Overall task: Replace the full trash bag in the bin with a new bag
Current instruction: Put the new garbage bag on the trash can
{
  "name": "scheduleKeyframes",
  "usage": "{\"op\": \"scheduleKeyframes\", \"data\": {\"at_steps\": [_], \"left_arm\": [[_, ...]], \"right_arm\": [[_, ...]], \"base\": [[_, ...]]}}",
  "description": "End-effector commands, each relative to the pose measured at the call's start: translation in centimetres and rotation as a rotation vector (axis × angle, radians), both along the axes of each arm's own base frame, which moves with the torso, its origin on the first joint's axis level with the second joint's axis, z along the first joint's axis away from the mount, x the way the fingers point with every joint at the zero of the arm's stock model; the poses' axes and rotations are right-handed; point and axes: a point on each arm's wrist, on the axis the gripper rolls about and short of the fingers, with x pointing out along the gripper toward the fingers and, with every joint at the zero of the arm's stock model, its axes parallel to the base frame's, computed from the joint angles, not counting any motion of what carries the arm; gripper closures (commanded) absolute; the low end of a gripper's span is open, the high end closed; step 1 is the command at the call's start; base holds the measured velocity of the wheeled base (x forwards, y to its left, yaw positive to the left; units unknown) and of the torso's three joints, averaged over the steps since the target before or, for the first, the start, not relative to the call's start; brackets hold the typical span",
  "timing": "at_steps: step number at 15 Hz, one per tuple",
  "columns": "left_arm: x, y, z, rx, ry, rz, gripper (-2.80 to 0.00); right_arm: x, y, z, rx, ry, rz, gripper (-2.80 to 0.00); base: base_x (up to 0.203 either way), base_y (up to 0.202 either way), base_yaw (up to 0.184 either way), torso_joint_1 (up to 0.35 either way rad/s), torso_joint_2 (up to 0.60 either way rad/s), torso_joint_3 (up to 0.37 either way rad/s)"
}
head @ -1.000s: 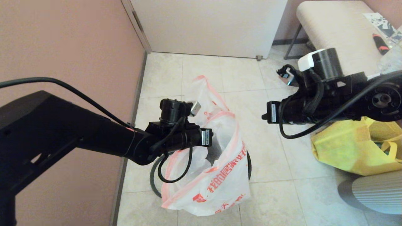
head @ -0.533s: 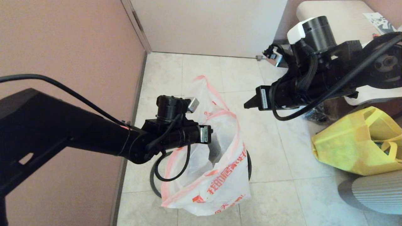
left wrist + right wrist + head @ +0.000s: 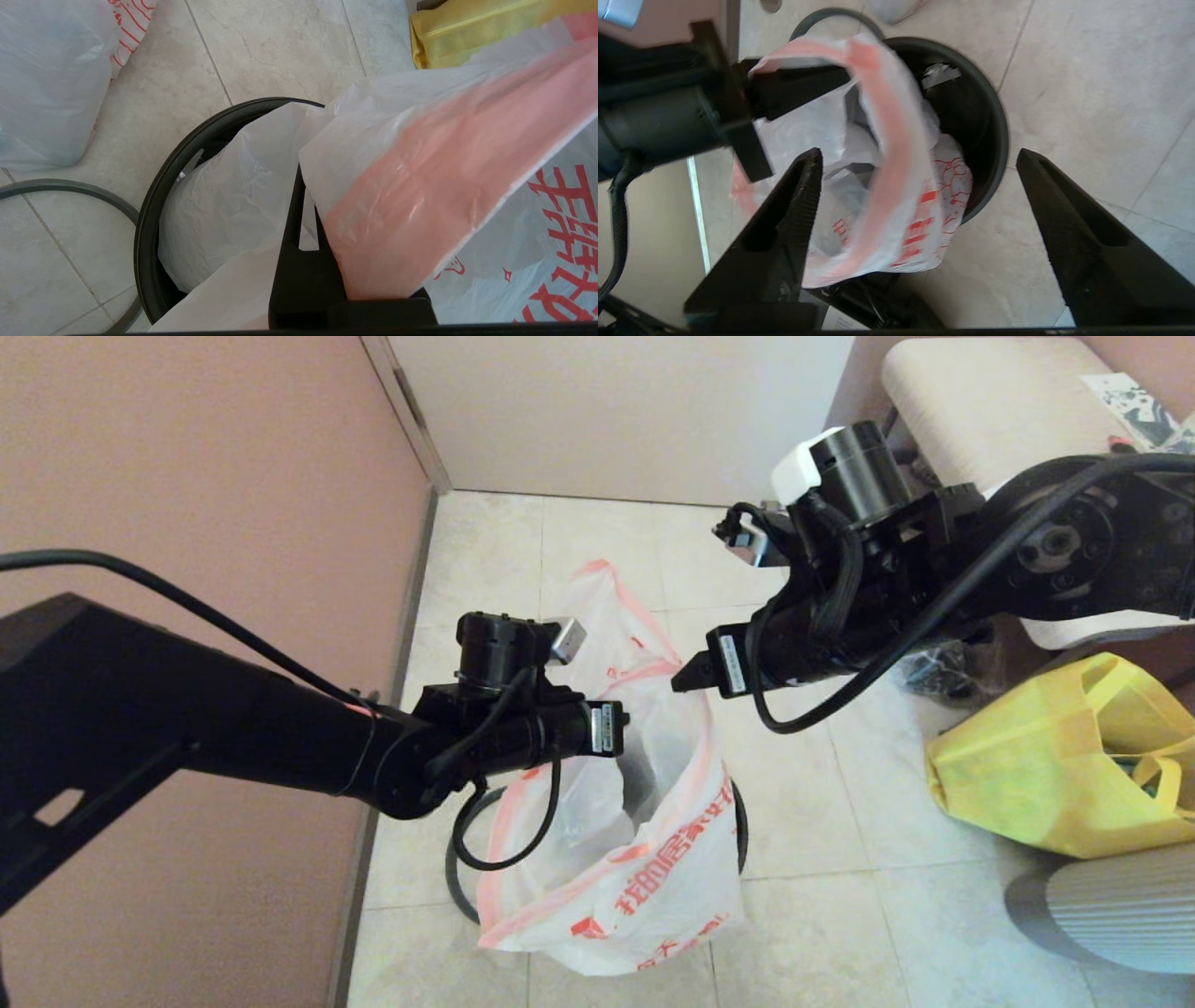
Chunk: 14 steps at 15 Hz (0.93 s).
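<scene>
A yellow fabric tote is set on the tiled floor, near a cushioned bench.

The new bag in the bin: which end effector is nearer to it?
Left. The left end effector is shut on the new bag at its rim, over the bin. The right end effector hovers open above it, apart.

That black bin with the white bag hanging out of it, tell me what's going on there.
The left end effector is shut on the pink-orange edge of the thin translucent white plastic bag with red print, holding it up over the small round black plastic bin. Part of the bag sits inside the bin and part drapes outside. The right end effector hangs open above the bag's mouth, gripping nothing. The bin's thin grey ring lies on the floor beside it.
</scene>
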Motion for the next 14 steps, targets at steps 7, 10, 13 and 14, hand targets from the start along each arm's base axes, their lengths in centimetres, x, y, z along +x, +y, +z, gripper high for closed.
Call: {"op": "scheduleKeyframes", "data": {"at_steps": [7, 10, 13, 14], "left_arm": [[0.1, 1.0, 1.4, -0.054, -0.025, 0.006, 0.00], [-0.1, 1.1, 1.9, -0.086, -0.017, -0.007, 0.00], [0.0, 1.6, 2.1, -0.090, -0.020, 0.002, 0.00], [0.1, 1.6, 2.1, -0.090, -0.020, 0.003, 0.00]], "right_arm": [[-0.7, 0.1, -3.8, -0.112, 0.145, 0.012, -2.80], [-0.8, 0.6, -5.2, -0.151, 0.174, 0.009, -2.80], [-0.9, 1.2, -6.1, -0.174, 0.196, 0.003, -2.80], [-1.1, 1.2, -6.5, -0.182, 0.210, 0.001, -2.80]], "base": [[0.000, 0.000, 0.000, 0.000, 0.00, 0.000], [0.000, 0.000, 0.000, 0.000, 0.00, 0.000], [0.000, 0.000, 0.000, 0.000, 0.00, 0.000], [0.000, 0.000, 0.000, 0.000, 0.00, 0.000]]}}
